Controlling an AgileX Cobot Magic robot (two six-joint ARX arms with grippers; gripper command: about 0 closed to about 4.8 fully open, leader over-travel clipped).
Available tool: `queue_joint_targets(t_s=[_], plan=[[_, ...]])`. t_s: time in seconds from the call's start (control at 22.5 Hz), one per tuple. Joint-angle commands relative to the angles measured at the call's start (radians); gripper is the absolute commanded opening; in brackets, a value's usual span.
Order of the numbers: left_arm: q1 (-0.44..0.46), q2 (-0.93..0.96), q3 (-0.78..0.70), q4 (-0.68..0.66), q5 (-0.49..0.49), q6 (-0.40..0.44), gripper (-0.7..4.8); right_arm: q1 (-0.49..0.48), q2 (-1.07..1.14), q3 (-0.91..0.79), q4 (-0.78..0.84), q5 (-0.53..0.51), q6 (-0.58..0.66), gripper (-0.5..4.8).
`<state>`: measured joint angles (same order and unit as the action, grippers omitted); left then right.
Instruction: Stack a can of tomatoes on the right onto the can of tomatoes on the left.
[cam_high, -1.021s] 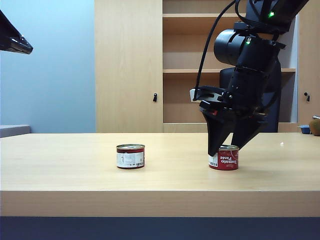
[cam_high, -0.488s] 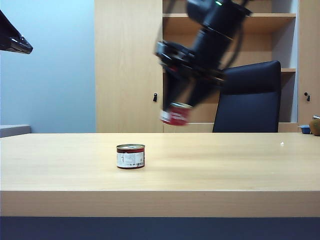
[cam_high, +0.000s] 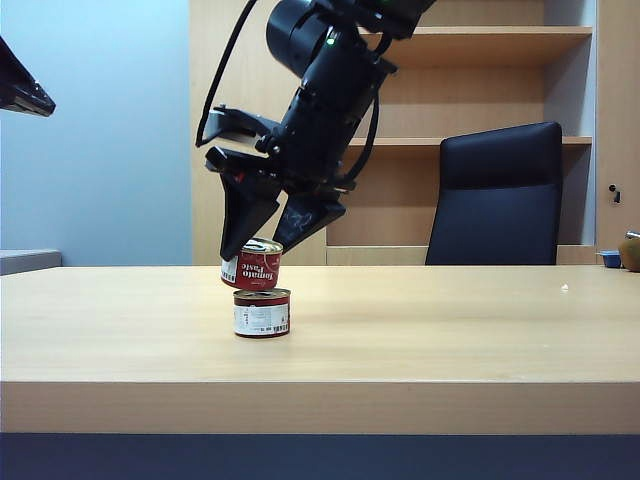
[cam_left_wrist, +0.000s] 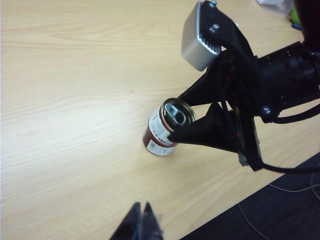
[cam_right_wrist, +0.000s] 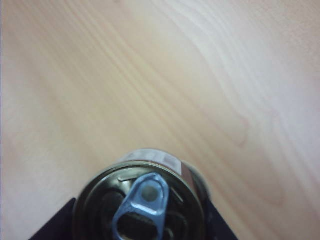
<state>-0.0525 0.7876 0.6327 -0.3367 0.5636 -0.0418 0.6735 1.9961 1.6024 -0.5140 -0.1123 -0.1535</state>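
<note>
The right-hand can of tomatoes (cam_high: 254, 266), red with a white patch, hangs tilted in my right gripper (cam_high: 256, 250), which is shut on it. It sits just above the left can of tomatoes (cam_high: 261, 312), a white-labelled can standing on the table (cam_high: 450, 330); whether the two touch I cannot tell. In the left wrist view the held can (cam_left_wrist: 175, 113) shows its pull-tab lid between the right gripper's (cam_left_wrist: 174, 119) black fingers. The right wrist view has that lid (cam_right_wrist: 142, 200) filling the gap in the right gripper (cam_right_wrist: 140, 222). My left gripper (cam_left_wrist: 142, 220) is shut and empty, high at the far left (cam_high: 25, 92).
A black office chair (cam_high: 497, 195) stands behind the table on the right, before wooden shelves (cam_high: 460, 145) and cupboard doors. Small objects (cam_high: 628, 252) lie at the far right edge. The table's front edge (cam_left_wrist: 235, 200) drops to a dark floor with cables.
My right gripper lifted the red can off the table's right side and carried it left and down to just over the left can. The left arm has stayed in place.
</note>
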Motion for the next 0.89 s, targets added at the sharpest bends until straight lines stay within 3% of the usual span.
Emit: queue_joint_targets(t_s=[0.04,0.18,0.44,0.53,0.67,0.8,0.89], plan=[[0.001,-0.002,0.004,0.009,-0.003,0.001,-0.05,-0.005,0.015,0.038,0.025,0.030,0.003,2.41],[0.001,-0.002,0.004,0.009,-0.003,0.001,-0.05,-0.006,0.016,0.038,0.018,0.034,0.003,2.89],[0.001,-0.001,0.004,0.010,-0.003,0.001,-0.05,-0.005,0.016,0.038,-0.014,0.032,0.003,2.90],[0.001,-0.001,0.004,0.010,-0.003,0.001,-0.05,-0.006,0.017,0.038,-0.033,0.032,0.002,3.47],[0.001,-0.001,0.004,0.010,-0.003,0.001,-0.05,-0.006,0.016,0.039,-0.035,0.032,0.002,3.53],[0.001,-0.001,0.004,0.010,-0.003,0.003,-0.05,-0.005,0.009,0.042,-0.036,0.023,0.003,4.08],[0.001,-0.001,0.004,0.010,-0.003,0.008,-0.05,-0.002,-0.012,0.042,-0.037,0.025,0.004,4.15]])
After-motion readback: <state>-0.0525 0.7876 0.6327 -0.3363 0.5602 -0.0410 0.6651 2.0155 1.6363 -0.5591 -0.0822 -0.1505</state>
